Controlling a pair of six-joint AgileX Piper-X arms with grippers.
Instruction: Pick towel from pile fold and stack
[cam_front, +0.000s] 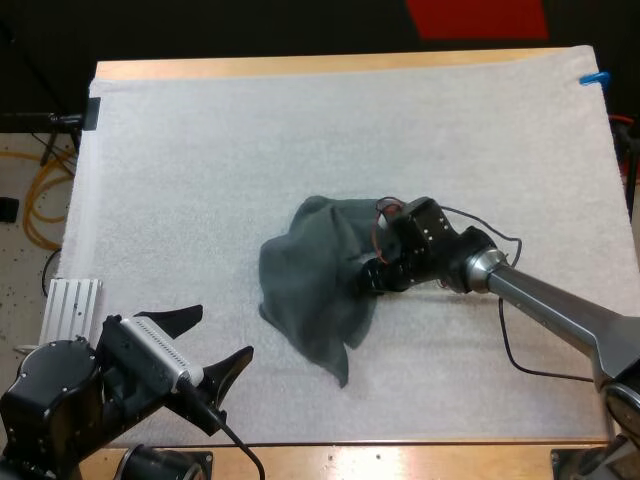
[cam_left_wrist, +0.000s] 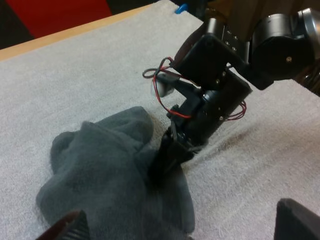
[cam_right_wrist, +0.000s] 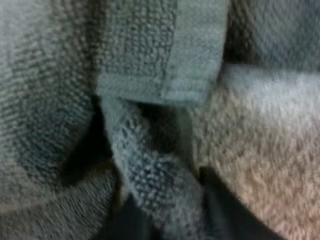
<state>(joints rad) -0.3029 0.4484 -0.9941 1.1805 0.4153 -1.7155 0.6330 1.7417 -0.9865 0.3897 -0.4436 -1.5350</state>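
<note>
High view, left side: left jaws released over the white mat (cam_front: 300, 140) near the tabletop (cam_front: 330, 65)'s near edge. The two black fingers (cam_front: 180, 318) are spread wide, with nothing between them, well apart from the towel.

Centre: one dark grey-green towel (cam_front: 315, 285), crumpled, lies on the mat. One corner trails toward the near edge.

Right of it: the right arm (cam_front: 540, 295) reaches in to the towel's right edge. From this view its jaw tips are hidden under the wrist body and the cloth, so the grip cannot be read here.

Left wrist view adds:
- The towel (cam_left_wrist: 110, 175) is bunched, with a raised fold next to the right arm.
- One dark finger (cam_left_wrist: 167, 155) of that arm is sunk into the cloth at mat level.
- The left arm's own fingers (cam_left_wrist: 295, 220) stand wide apart, clear of the towel.
- The towel's near part is cut off by the frame.

Right wrist view adds:
- Close on the towel (cam_right_wrist: 150, 50), a hemmed edge lies across and a twisted strip runs down from it.
- That strip is pinched between the two dark fingers (cam_right_wrist: 125, 222), so the right jaws are clenched on the towel.
- The paler patch beside the cloth is blurred and hard to make out.
</note>
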